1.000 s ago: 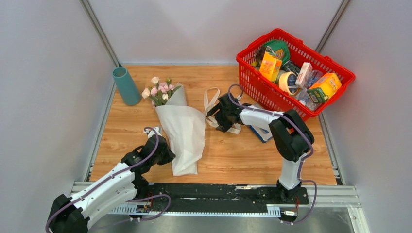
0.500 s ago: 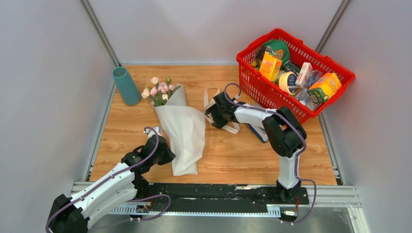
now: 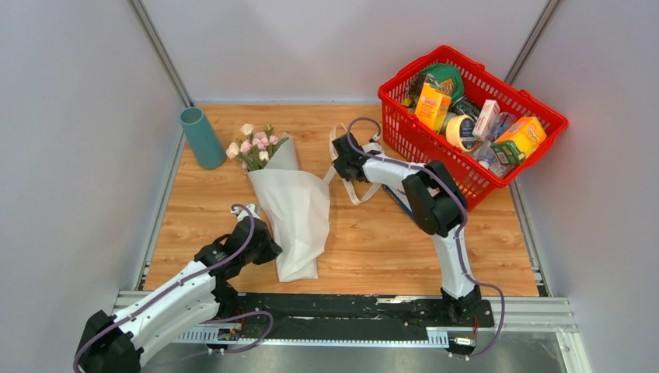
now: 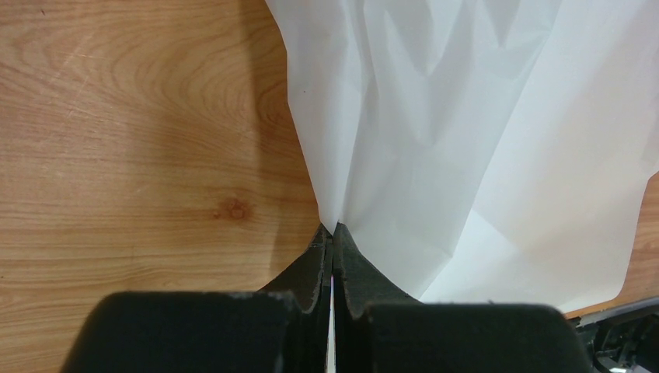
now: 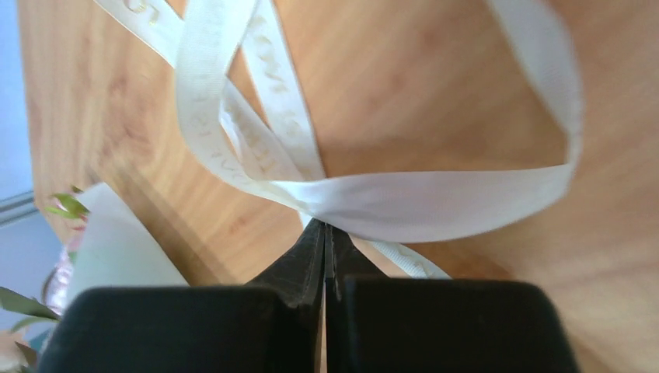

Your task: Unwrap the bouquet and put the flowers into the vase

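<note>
two pinches: left gripper [image 4: 332, 233] clamps the bouquet [image 4: 466, 116] by its paper, right gripper [image 5: 325, 229] clamps the cream ribbon [image 5: 435, 198]

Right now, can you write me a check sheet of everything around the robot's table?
Surface: wooden table, no spills seen.
Job's things: bouquet lying down, flowers poking out of its white paper; ribbon in loose loops to its right; teal vase upright at the far left, no flowers in it.
Clutter: red basket full of packets, far right.
Grippers: left gripper shut on the white paper's edge; right gripper shut on the ribbon.
Cables: purple cables loop along both arms.
Surroundings: grey walls on three sides; nobody seen.
</note>
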Robot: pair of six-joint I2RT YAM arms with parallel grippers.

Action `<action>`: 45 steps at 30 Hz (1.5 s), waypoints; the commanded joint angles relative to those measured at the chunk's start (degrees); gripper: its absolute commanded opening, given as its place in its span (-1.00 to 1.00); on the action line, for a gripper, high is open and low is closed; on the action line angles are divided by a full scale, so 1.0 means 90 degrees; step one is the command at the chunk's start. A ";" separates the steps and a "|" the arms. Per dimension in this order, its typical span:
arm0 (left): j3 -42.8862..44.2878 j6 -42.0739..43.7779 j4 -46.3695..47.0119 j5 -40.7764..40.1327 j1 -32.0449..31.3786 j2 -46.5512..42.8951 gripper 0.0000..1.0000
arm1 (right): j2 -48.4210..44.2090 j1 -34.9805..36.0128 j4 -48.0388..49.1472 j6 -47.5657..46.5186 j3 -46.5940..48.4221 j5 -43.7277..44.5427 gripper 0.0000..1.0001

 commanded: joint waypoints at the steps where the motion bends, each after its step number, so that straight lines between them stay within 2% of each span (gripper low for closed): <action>1: -0.0028 0.0003 0.0321 0.0043 -0.0023 -0.0041 -1.00 | 0.0497 -0.0161 0.0428 -0.0509 0.0746 0.0738 -1.00; 9: 0.0118 0.0062 0.0242 -0.0015 -0.0023 -0.0022 -1.00 | 0.1767 -0.0327 0.0634 -0.1397 0.2435 0.0846 -1.00; 11: 0.0148 0.0081 0.0194 -0.0064 -0.0023 -0.0002 -1.00 | 0.1914 -0.0347 0.0643 -0.1904 0.2807 0.0768 -1.00; 14: 0.0187 0.0101 -0.0021 -0.0152 -0.0023 -0.0031 -1.00 | 0.1769 -0.0346 0.0653 -0.2364 0.2857 0.0476 -0.68; 18: 0.0304 0.0130 -0.0343 -0.0435 -0.0023 -0.0217 -1.00 | 0.1262 -0.0337 0.0750 -0.2784 0.2418 -0.0032 -0.26; 23: 0.0529 0.0081 -0.0870 -0.0786 -0.0023 -0.0568 -1.00 | 0.0519 -0.0298 0.0907 -0.2902 0.1501 -0.0315 -0.02; 27: 0.0548 -0.0055 -0.0968 -0.0952 -0.0023 -0.0598 -1.00 | 0.0060 -0.0200 0.0985 -0.2473 0.0846 -0.0628 0.16; 34: 0.0568 -0.0153 -0.1027 -0.1050 -0.0023 -0.0588 -1.00 | -0.0244 0.0092 0.1024 -0.1565 0.0123 -0.1019 0.19; 45: 0.0480 -0.0163 -0.0793 -0.0933 -0.0023 -0.0491 -1.00 | 0.0439 0.0191 0.1180 -0.0744 0.0190 -0.0698 0.14</action>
